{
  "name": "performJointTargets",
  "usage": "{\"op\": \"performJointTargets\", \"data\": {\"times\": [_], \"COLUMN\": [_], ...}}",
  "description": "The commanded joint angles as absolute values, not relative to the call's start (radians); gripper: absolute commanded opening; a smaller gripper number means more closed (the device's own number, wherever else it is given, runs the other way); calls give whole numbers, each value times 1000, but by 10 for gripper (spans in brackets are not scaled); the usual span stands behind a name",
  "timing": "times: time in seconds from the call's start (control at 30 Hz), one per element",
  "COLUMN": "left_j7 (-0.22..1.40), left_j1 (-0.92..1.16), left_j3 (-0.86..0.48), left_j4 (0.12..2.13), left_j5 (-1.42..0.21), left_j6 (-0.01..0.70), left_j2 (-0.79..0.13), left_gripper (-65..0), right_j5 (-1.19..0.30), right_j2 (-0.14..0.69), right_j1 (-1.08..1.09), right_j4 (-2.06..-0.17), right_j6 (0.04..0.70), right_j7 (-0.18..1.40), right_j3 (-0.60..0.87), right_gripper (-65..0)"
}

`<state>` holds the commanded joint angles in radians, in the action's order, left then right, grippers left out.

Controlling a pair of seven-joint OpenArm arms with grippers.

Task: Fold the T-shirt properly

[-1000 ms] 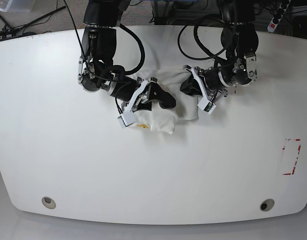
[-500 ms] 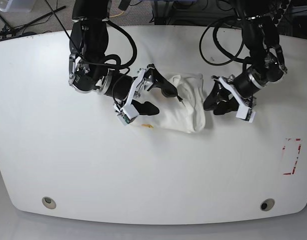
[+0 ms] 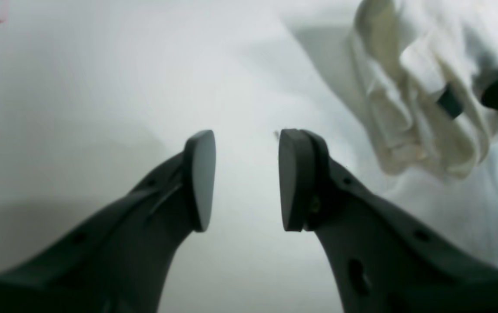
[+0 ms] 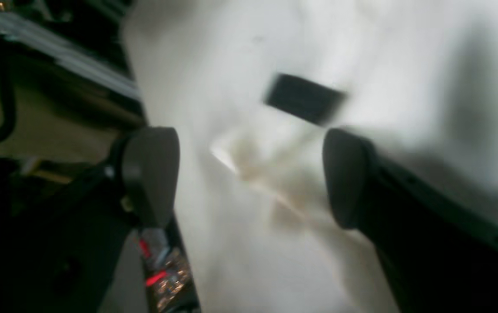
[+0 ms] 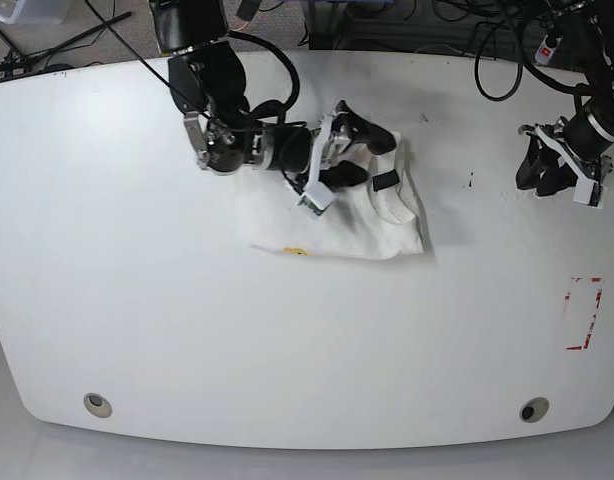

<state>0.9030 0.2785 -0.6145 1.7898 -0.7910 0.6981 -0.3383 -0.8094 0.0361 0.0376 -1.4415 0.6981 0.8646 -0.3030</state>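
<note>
T-shirt (image 5: pixel 347 215) bunched mid-table (image 5: pixel 137 330), partly folded. Right gripper (image 5: pixel 352 155) over its top edge, jaws wide apart, holding nothing (likely lining up a grab). Left gripper (image 3: pixel 247 180) parted, empty, well off to the side, out of the way.

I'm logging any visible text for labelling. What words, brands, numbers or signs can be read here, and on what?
No text can be read in any view.
T-shirt: a small orange-yellow bit of print shows at its folded edge, too small to read.
T-shirt: a dark tag near the collar, blurred in both wrist views, nothing legible.
Table: a red dashed rectangle near one edge, a mark and not lettering.
</note>
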Motion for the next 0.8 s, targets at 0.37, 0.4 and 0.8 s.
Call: {"op": "performJointTargets", "data": {"times": [0.37, 0.4, 0.8], "left_j7": [903, 903, 903], "left_j1": [202, 193, 107], "left_j3": [-401, -374, 16], "left_j4": [1819, 1825, 1833], "left_j5": [-789, -789, -587], "left_j6": [698, 698, 698], "left_j2": [-384, -381, -246], "left_gripper": [-424, -424, -425], "right_j5": [-826, -826, -711], "right_j2": [96, 108, 170], "right_j1": [70, 73, 194], "right_j4": [-1589, -1615, -1578], "right_j6": [698, 698, 698], "right_j7": [869, 878, 883], "right_j3": [-295, -278, -25], "right_gripper": [-155, -155, -159]}}
